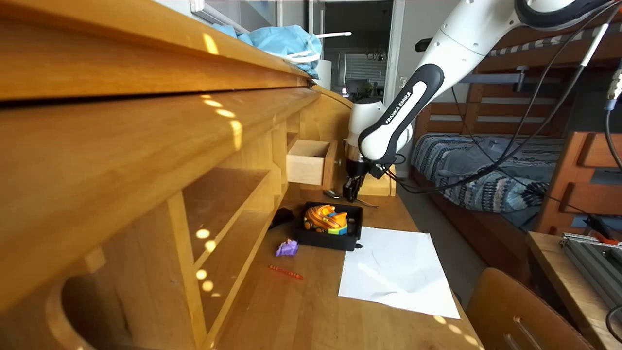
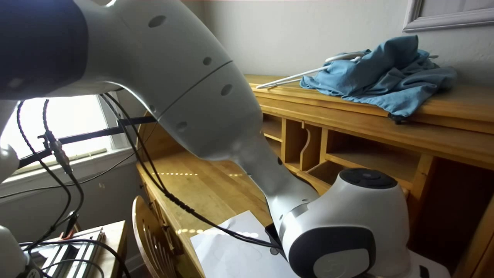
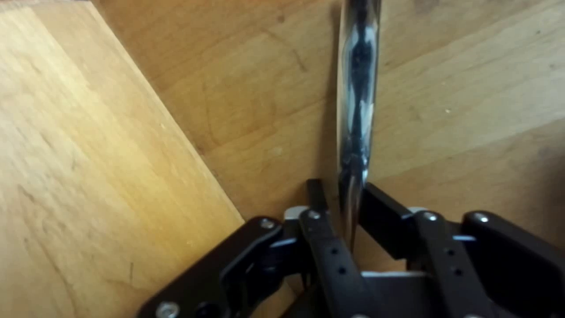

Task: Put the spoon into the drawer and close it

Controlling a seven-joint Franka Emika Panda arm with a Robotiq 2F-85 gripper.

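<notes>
The spoon [image 3: 358, 84] shows whole in none of the views: in the wrist view its shiny metal runs off the frame, and in an exterior view the gripper [image 3: 342, 185] covers its middle, leaving the bowl to the left and a thin end to the right. It lies on the desk [image 1: 311, 311], outside the drawer [image 1: 305, 170] and near its front. The jaws stand apart around the metal; in the wrist view a strip of wood shows between it and the left jaw, while on the right I cannot tell touching from apart. The drawer is pulled out at the far left, its floor hidden by its own walls. In an exterior view the arm [image 2: 200, 88] blocks much of it, with the gripper out of sight. Just on the near side of the spoon stands a black tray [image 1: 323, 239] holding an orange toy vehicle [image 1: 320, 219]. Left of that is a dark thing [image 1: 282, 217], too unclear to name; nearer lie a crumpled purple thing [image 1: 287, 248] and a red stick [image 1: 285, 272], and to the right a white sheet of paper [image 1: 403, 282]. A blue cloth [image 2: 386, 77] and a white hanger [image 2: 310, 72] lie tangled on the desk's top.
</notes>
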